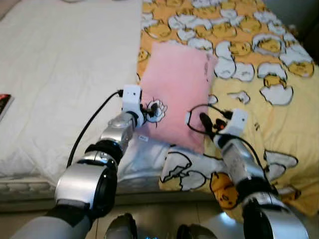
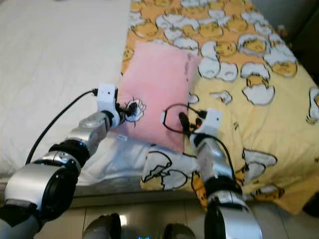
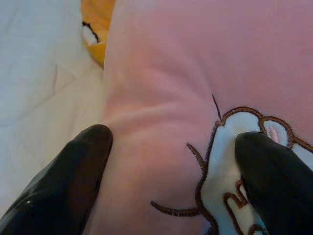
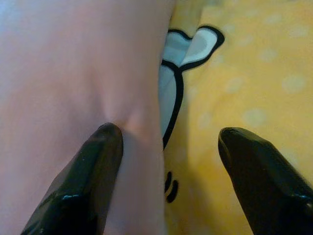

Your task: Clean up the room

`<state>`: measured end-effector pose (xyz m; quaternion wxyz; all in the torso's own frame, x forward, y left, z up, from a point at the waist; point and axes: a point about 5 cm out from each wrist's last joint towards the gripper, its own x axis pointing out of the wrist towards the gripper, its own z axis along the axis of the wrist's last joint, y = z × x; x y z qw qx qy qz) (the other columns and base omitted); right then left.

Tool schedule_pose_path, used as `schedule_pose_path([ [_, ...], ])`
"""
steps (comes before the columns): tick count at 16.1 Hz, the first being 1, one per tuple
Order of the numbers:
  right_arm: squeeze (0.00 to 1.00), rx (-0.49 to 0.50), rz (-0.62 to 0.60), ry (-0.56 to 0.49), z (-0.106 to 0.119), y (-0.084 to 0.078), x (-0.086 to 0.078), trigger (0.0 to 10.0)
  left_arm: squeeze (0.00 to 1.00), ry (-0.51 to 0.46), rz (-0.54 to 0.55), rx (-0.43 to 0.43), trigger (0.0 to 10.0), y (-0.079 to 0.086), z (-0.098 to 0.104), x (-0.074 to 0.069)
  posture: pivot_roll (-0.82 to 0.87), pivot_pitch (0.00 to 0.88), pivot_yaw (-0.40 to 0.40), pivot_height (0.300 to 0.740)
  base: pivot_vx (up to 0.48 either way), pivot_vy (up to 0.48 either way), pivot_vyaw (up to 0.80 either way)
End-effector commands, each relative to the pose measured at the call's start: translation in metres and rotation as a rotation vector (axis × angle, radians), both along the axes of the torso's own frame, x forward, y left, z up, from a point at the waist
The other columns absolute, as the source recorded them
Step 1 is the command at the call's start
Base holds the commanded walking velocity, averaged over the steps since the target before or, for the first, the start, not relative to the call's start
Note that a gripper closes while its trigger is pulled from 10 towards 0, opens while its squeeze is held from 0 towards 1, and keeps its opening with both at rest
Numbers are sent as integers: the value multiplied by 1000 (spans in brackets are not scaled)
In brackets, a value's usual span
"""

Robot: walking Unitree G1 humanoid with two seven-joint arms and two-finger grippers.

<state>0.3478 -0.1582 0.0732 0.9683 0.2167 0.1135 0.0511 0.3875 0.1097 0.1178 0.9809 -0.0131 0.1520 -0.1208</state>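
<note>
Jaws of both grippers, left gripper (image 1: 149, 110) and right gripper (image 1: 205, 121), straddle the pink pillow (image 1: 177, 89) edges on yellow duvet (image 1: 279, 119).

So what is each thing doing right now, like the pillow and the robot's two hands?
Pink pillow: lying flat on the bed, partly on the yellow blanket, partly on the white sheet.
Left gripper: open, fingers straddling the pillow's near left edge, one finger on the embroidered picture.
Right gripper: open, one finger pressing the pillow's right edge, the other over the blanket.
Yellow blanket: spread out, rumpled at the near edge.
White sheet: spread fairly smooth.
</note>
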Motion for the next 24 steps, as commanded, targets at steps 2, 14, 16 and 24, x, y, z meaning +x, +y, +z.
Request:
schedule_pose_path([
  [2,0,135,35,42,-1,26,5,10000,0,96,-14,-9,10000,-5,-20,-10,-56,246,-11,740,0,0,0],
  [14,0,-38,246,70,-2,68,7,0,0,125,-111,-93,0,-19,-31,-19,-13,240,-44,740,0,0,0],
  [16,0,-115,307,51,-3,74,5,0,0,112,-94,-125,0,-19,-30,-18,-13,232,-49,740,0,0,0],
  [24,0,-191,213,129,-38,37,-17,0,0,135,-130,-225,0,-31,-38,-26,-10,154,-71,740,0,0,0],
])
